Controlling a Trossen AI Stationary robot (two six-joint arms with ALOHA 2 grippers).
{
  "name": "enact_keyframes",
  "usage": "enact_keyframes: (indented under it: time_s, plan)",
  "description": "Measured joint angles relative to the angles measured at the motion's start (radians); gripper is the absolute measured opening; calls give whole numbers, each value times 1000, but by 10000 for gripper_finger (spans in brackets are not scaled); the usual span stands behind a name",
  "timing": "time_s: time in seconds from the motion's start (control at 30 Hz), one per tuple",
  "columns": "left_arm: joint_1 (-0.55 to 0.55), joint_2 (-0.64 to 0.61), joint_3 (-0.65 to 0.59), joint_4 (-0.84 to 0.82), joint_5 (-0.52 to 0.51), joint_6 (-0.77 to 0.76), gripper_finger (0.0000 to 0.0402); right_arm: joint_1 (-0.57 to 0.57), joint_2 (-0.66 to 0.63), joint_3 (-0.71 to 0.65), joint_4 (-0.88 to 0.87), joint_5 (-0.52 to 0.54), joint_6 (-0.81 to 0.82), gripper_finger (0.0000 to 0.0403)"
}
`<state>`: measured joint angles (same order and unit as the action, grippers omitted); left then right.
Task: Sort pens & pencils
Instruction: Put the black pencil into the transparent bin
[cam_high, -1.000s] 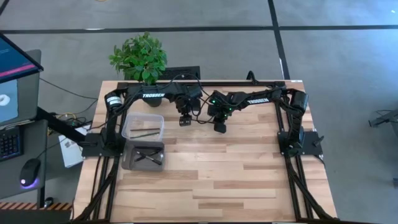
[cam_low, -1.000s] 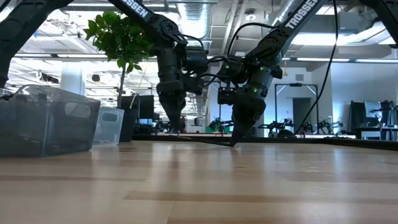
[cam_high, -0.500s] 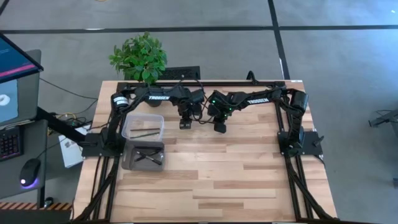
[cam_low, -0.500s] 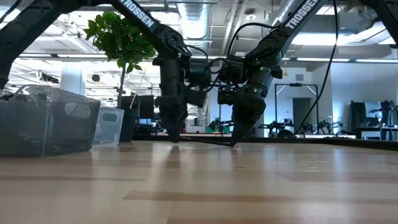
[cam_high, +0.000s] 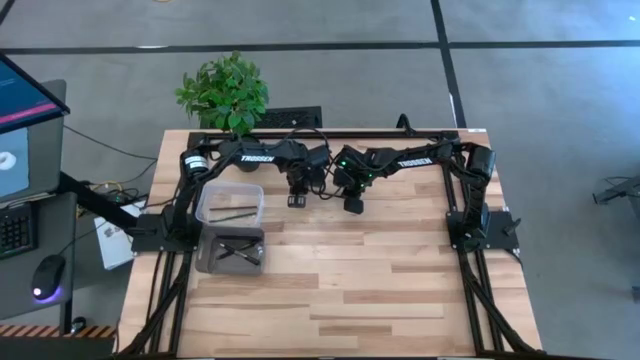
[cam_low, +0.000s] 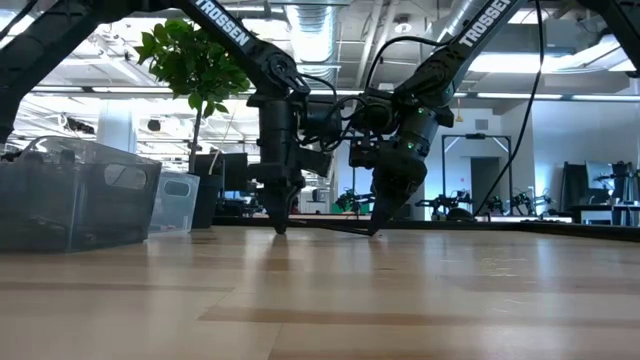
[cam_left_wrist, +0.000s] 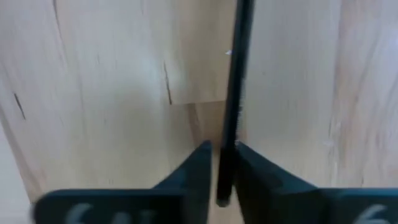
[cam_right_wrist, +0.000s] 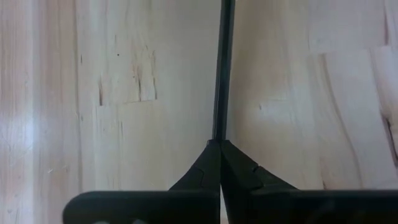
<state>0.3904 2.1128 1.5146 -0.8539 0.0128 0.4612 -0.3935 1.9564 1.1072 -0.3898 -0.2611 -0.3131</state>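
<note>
A thin dark pen (cam_low: 325, 226) lies on the wooden table, running from one gripper to the other. My left gripper (cam_high: 297, 201) stands tip-down at the pen's left end, fingers closed around it (cam_left_wrist: 224, 180). My right gripper (cam_high: 353, 206) stands tip-down at the other end, shut on it (cam_right_wrist: 220, 149). A clear bin (cam_high: 230, 205) holds two dark sticks. A grey bin (cam_high: 232, 252) in front of it holds several sticks. My left gripper has the pen's end (cam_left_wrist: 225, 163) between its two fingers, which come from above and point down. The pen (cam_left_wrist: 236, 81) runs straight out from between the fingers and lies on the table. My right gripper is shut on the pen's other end (cam_right_wrist: 219, 134), which comes out from between its fingertips. The fingers point down, tilted a little, with their tips at the table (cam_low: 372, 230). The pen (cam_right_wrist: 222, 68) lies along the wood.
A potted plant (cam_high: 225, 92) stands at the table's far left edge, behind the bins. Both arm bases stand on black rails (cam_high: 470, 270) along the left and right sides. The near half of the table (cam_high: 360, 290) is bare wood.
My left gripper has come down from a little above the table until its tips reach the table at the pen's left end. The pen lies where it was.
</note>
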Motion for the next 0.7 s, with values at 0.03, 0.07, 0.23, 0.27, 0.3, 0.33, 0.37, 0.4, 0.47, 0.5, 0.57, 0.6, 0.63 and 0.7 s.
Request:
enact_keyframes:
  time_s: [0.03,0.07,0.23,0.27,0.3,0.33,0.37,0.4,0.47,0.5,0.57,0.6,0.63,0.7]
  plan:
    - [0,0,0,0,-1,8,35,0,0,0,1,0,0,21]
    - [0,0,0,0,0,24,20,-1,0,0,2,0,0,22]
    - [-1,0,0,0,-4,42,13,-1,0,0,6,1,-1,28]
    - [-1,0,0,1,-5,40,12,-1,0,-1,9,1,-1,29]
    - [-1,0,0,0,-8,39,9,-1,0,-2,17,2,-1,30]
    - [-1,0,0,-2,-13,38,8,-2,1,-3,29,3,-3,32]
    - [-1,0,0,-5,-17,35,7,-2,1,-4,40,5,-3,33]
    - [-1,0,0,-7,-19,33,8,-3,0,-4,46,7,-2,35]
    - [-2,0,0,-7,-22,26,7,-8,-9,-7,53,14,-3,39]
    - [-3,0,0,-7,-24,23,7,-8,-11,-7,58,15,-2,42]
    - [-4,0,0,-6,-28,19,7,-12,-28,-8,58,19,-1,49]
    - [-5,0,0,-4,-30,17,7,-14,-33,-8,56,23,-2,54]
    - [-5,0,0,-3,-33,16,7,-14,-38,-10,53,25,-2,59]
    - [-6,0,7,-11,-45,12,7,-12,-55,-12,29,30,-2,73]
